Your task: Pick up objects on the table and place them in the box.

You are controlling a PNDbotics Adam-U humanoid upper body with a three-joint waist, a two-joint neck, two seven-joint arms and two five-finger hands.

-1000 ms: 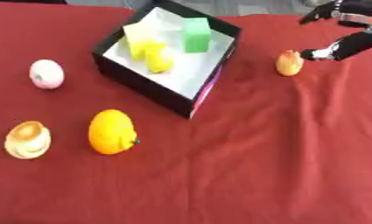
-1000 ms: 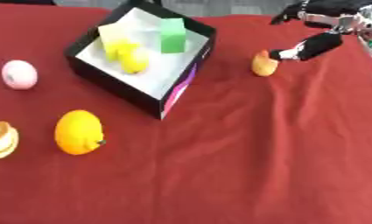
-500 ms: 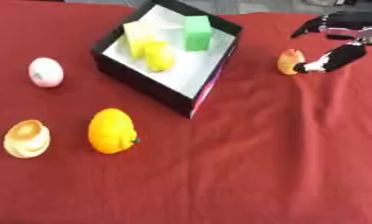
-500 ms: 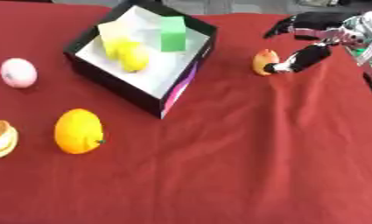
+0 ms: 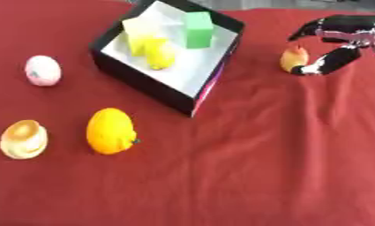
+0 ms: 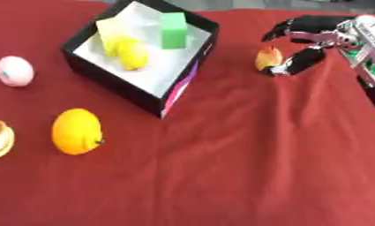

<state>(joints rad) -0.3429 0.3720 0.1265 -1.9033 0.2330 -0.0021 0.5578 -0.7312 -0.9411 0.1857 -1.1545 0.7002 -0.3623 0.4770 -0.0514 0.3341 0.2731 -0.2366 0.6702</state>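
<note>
Red cloth (image 5: 260,167) covers table, wrinkled near box (image 5: 155,88).

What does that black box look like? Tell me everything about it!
The box is black outside with a white lining, open on top, no lid in sight. One corner shows a pink-purple stripe. It sits skewed on the red cloth, toward the far left. Inside are a green block, a pale yellow block and a rounded yellow thing. No hand touches it.

Bare cloth (image 5: 283,154) lies open front and right; the box (image 5: 144,79) blocks the centre-left; an orange (image 5: 110,130) just before it.
</note>
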